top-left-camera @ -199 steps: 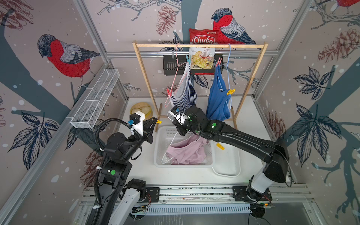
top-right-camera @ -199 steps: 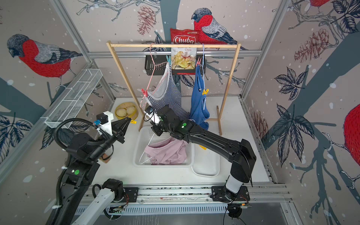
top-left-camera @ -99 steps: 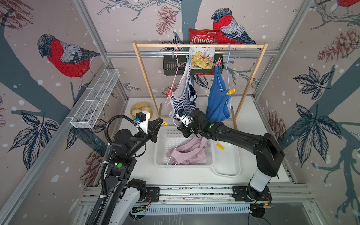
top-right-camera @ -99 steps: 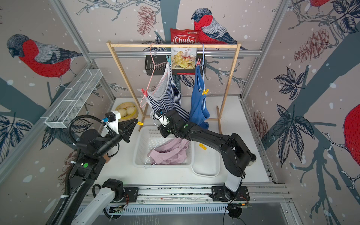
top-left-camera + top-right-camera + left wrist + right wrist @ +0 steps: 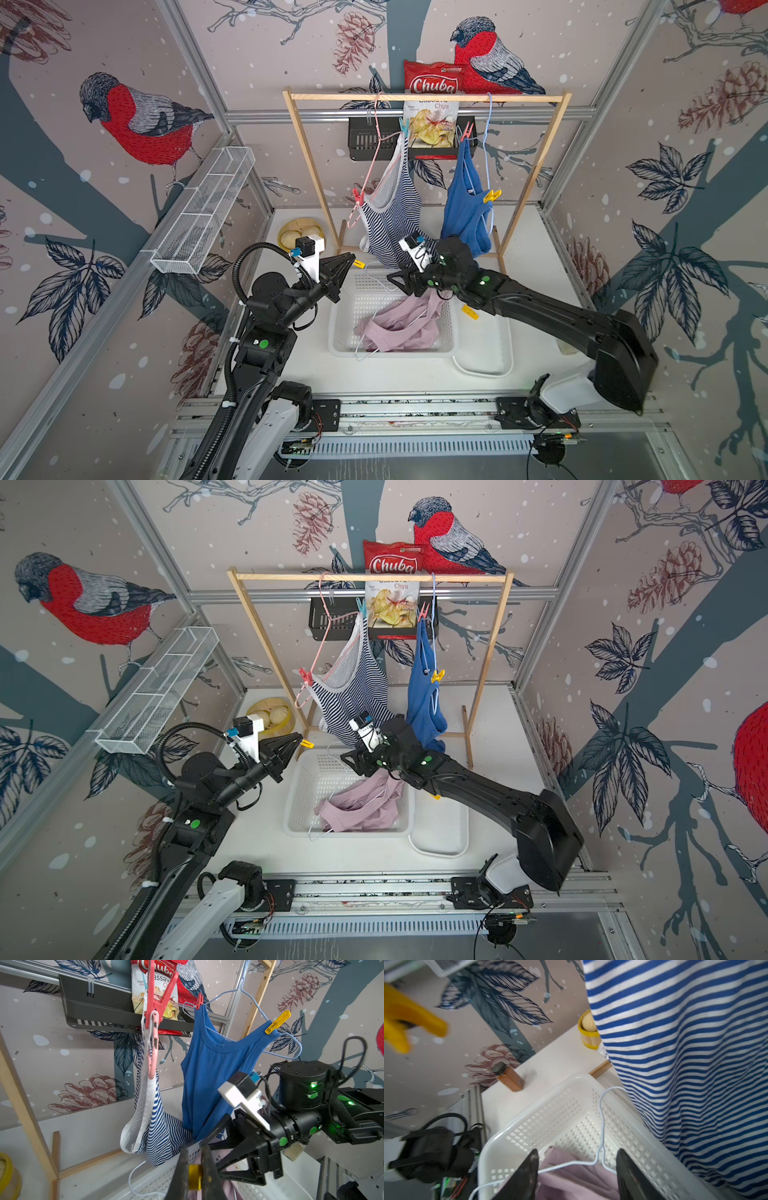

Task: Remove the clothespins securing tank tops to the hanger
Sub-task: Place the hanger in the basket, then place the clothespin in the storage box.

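Note:
My left gripper (image 5: 351, 261) is shut on a yellow clothespin (image 5: 195, 1176) beside the white basket's (image 5: 345, 307) left rim. Over the basket my right gripper (image 5: 577, 1154) stands open, nothing between its fingers. Below it lie the mauve tank top (image 5: 399, 328) and a white hanger (image 5: 601, 1126). On a pink hanger hangs the striped tank top (image 5: 395, 216), pinned by a teal clothespin (image 5: 402, 124) and a red one (image 5: 357, 194). The blue tank top (image 5: 463, 208) hangs on a blue hanger with a red clothespin (image 5: 467, 131) and a yellow one (image 5: 492, 195). Another yellow clothespin (image 5: 469, 311) lies on the white tray (image 5: 486, 357).
The wooden rack (image 5: 424, 97) stands at the back with a chips bag (image 5: 432, 120) and a black shelf (image 5: 365, 141) behind it. A bamboo steamer (image 5: 291, 235) sits back left, a wire basket (image 5: 203, 212) hangs on the left wall, and a brown bottle (image 5: 508, 1078) stands near the basket.
My right gripper has opened and the mauve top with its hanger is still in the basket. My left arm has moved right toward the basket with the yellow clothespin.

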